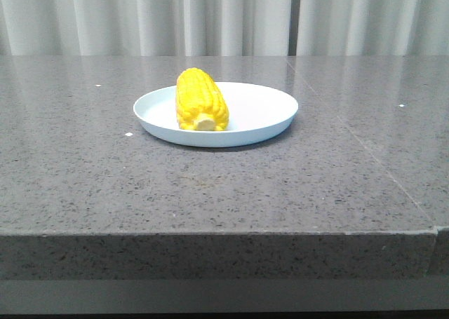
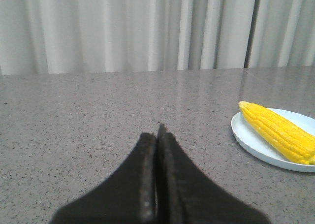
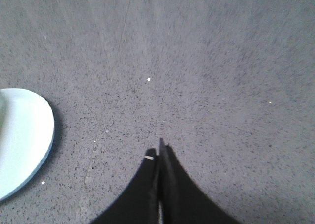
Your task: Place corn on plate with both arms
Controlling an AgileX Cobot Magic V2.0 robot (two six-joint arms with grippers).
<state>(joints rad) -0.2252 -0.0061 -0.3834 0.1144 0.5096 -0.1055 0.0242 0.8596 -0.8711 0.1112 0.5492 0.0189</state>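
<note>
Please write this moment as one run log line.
corn: on plate | left hand: shut, empty | right hand: shut, empty

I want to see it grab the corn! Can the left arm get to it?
Probably yes. Nothing lies between the left gripper and the corn on the plate, but its jaws are shut and must open first.
</note>
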